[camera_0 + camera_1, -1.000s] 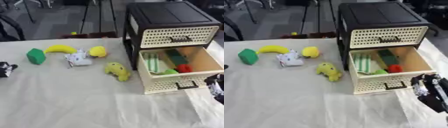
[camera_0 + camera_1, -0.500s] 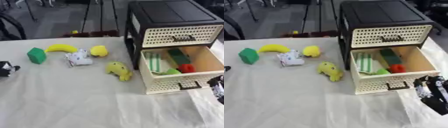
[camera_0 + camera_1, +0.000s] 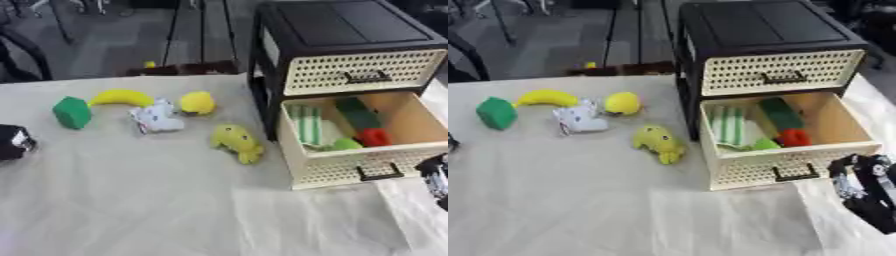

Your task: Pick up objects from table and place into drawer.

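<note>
The right hand point(image 3: 866, 185) is low at the right edge of the table point(image 3: 579, 200), just beside the front corner of the open drawer point(image 3: 785, 167); its fingers look bent but hold nothing that I can see. The left hand point(image 3: 12, 142) shows only as a dark shape at the left edge, and I cannot tell how its fingers stand.

The lower drawer is pulled out of the black cabinet point(image 3: 754, 30), and in it lie a striped green and white thing point(image 3: 730, 125), a dark green block point(image 3: 777, 111), a red piece point(image 3: 794, 137) and a small light green piece point(image 3: 764, 145).

On the table left of the cabinet lie a yellow soft toy point(image 3: 234, 142), a white toy point(image 3: 156, 116), a round yellow fruit point(image 3: 198, 102), a banana point(image 3: 121, 96) and a green block point(image 3: 72, 112), all well apart from both hands.
</note>
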